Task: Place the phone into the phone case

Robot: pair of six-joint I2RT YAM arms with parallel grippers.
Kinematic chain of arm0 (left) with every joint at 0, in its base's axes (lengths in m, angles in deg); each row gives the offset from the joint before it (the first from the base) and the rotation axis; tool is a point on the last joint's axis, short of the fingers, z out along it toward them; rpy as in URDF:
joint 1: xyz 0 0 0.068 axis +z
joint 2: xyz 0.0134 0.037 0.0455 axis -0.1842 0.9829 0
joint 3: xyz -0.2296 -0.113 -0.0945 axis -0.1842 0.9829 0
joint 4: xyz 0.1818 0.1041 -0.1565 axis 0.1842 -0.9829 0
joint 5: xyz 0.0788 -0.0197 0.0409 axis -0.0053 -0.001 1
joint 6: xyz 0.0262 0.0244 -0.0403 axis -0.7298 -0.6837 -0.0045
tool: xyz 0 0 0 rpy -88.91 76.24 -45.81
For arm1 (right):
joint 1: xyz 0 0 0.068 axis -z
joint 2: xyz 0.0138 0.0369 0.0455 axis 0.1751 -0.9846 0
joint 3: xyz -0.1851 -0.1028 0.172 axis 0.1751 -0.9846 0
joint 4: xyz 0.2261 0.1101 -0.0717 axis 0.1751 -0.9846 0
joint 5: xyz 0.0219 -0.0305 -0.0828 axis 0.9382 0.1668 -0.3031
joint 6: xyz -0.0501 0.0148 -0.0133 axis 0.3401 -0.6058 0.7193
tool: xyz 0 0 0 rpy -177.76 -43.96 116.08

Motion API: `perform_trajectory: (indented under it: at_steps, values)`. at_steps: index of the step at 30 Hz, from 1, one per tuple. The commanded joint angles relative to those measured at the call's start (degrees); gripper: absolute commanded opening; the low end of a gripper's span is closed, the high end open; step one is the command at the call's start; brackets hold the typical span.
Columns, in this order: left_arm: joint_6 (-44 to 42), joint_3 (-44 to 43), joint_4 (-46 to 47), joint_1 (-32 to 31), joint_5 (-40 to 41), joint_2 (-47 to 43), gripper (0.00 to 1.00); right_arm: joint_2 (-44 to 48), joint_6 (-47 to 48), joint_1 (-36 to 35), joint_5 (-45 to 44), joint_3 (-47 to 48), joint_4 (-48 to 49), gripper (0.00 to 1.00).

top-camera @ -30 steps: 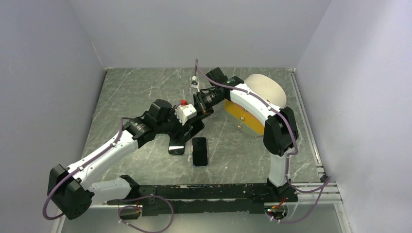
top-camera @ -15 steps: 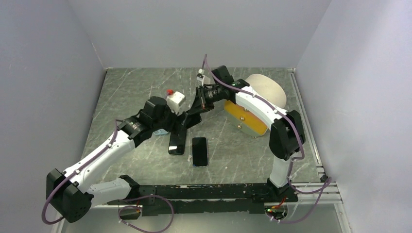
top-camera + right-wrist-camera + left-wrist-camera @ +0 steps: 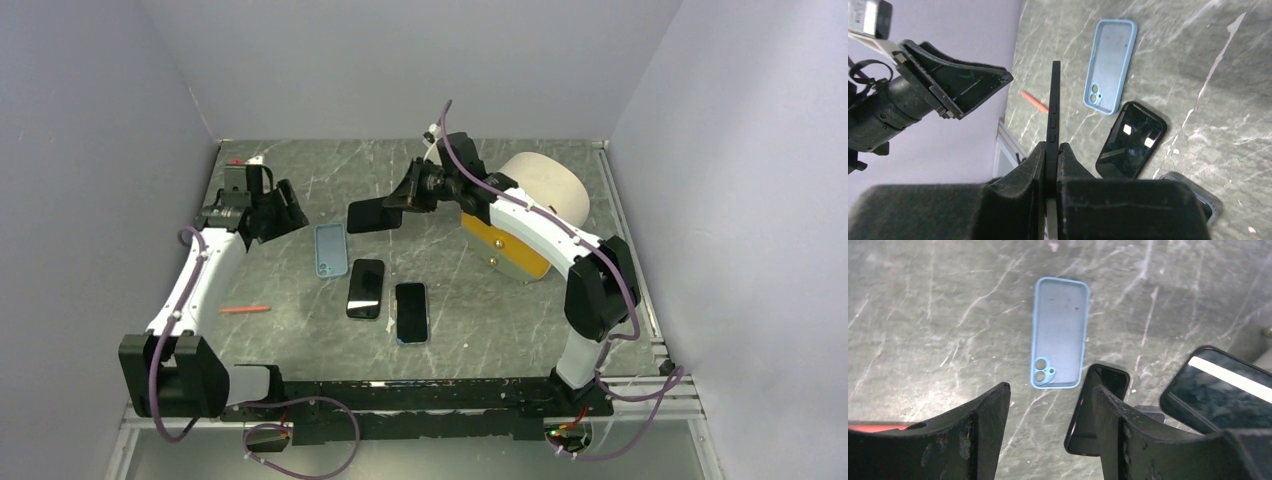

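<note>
Grey marbled table [image 3: 500, 330], walled bay. Right gripper [image 3: 1050, 152]: clamped on black phone [image 3: 372, 215], held above the table. Left gripper [image 3: 1049, 390]: fingers apart, empty. Blue phone case [image 3: 331, 249]: flat on table, hollow side up.

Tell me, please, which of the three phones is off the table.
The phone pinched in the right gripper; the other two lie flat near the blue case.

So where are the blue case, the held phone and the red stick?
blue case [image 3: 1060, 332], left wrist view, middle of its flat inside.
held phone [image 3: 368, 216], top view, its dark face.
red stick [image 3: 245, 309], top view, its middle.
</note>
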Motion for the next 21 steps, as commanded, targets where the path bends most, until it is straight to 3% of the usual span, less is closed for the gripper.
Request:
perform_trajectory:
  at_steps: [1, 8, 21]
  values:
    - [7.71, 0.30, -1.00, 7.10, -5.77, 2.18, 0.64, 3.80, -4.18, -3.04, -9.92, -0.57, 8.63, 0.00]
    - [13.00, 4.72, 4.46, 17.15, -22.81, 11.50, 0.51, -0.26, -8.31, -8.18, -17.42, -1.70, 14.35, 0.00]
    - [13.53, 10.79, 12.28, 18.09, -26.24, 18.35, 0.46, -10.06, -13.94, -11.79, -27.95, 0.19, 19.81, 0.00]
